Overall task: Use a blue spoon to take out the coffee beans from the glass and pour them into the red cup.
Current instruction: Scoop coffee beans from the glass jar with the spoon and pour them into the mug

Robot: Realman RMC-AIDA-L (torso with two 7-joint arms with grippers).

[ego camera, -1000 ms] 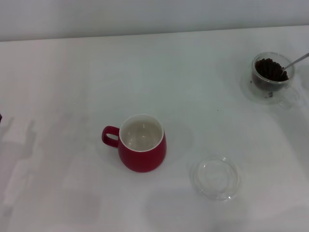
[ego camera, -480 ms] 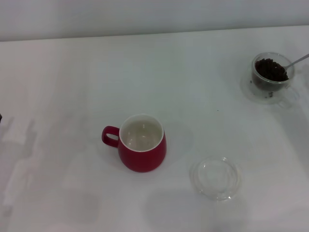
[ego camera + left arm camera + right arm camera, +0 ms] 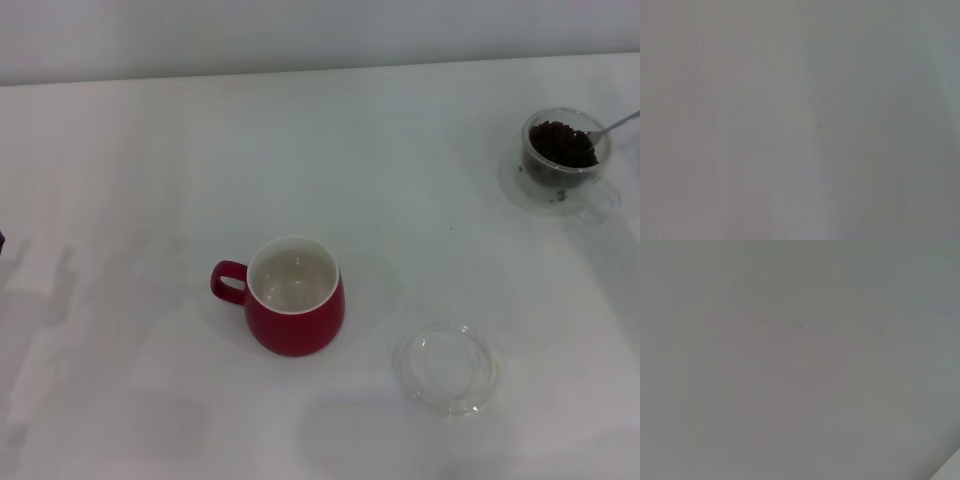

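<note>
— Could you see the whole blue spoon [image 3: 612, 127]?
— No. Only its thin metal stem showed, running off the right edge; its handle was cut off and its bowl was buried in the coffee beans [image 3: 563, 143].
— And the wrist cameras?
— Both showed only a blank, featureless grey-white surface.

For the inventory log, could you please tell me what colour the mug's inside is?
White inside the rounded red mug, clearest in the head view.
</note>
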